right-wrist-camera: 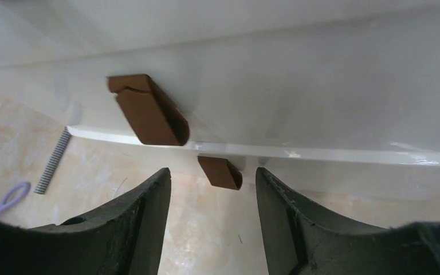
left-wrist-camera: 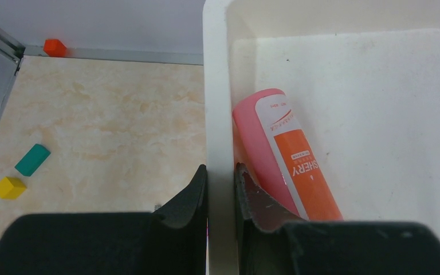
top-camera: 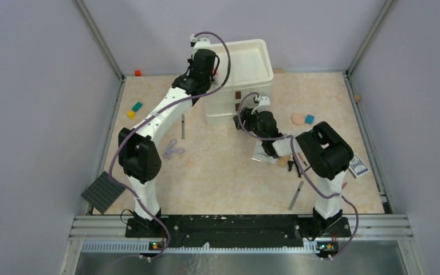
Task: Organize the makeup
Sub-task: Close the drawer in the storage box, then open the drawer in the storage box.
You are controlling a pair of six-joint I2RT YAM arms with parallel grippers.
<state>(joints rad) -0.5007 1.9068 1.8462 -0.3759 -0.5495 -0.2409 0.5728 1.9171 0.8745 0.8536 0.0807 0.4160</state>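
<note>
I am watching both arms working at the white organizer (top-camera: 246, 64), which is standing at the far end of the surface (top-camera: 223, 177). The left tool (left-wrist-camera: 220, 171) is pinching the organizer's left wall, with one finger sitting outside it and one inside, both pressing on the plastic. Just inside that wall, one pink bottle (left-wrist-camera: 286, 154) with an orange label is lying on its side in the top tray. The right tool (right-wrist-camera: 212, 172) is hanging spread wide in front of the organizer's near face, gripping nothing and facing two brown handles (right-wrist-camera: 149, 109), one above the other. Left of the organizer, three blocks are lying well apart from it: one orange block (left-wrist-camera: 54, 47), one teal block (left-wrist-camera: 32, 159) and one yellow block (left-wrist-camera: 10, 187). Right of the organizer, one peach sponge (top-camera: 298, 118) is lying just beside one blue block (top-camera: 309, 119). On the organizer's near side I am counting one thin striped stick (right-wrist-camera: 54, 160), one purple looped piece (top-camera: 173, 150), one white card (top-camera: 262, 153) partly under the right arm, and one silver tube (top-camera: 296, 195), all lying loose on the surface.
</note>
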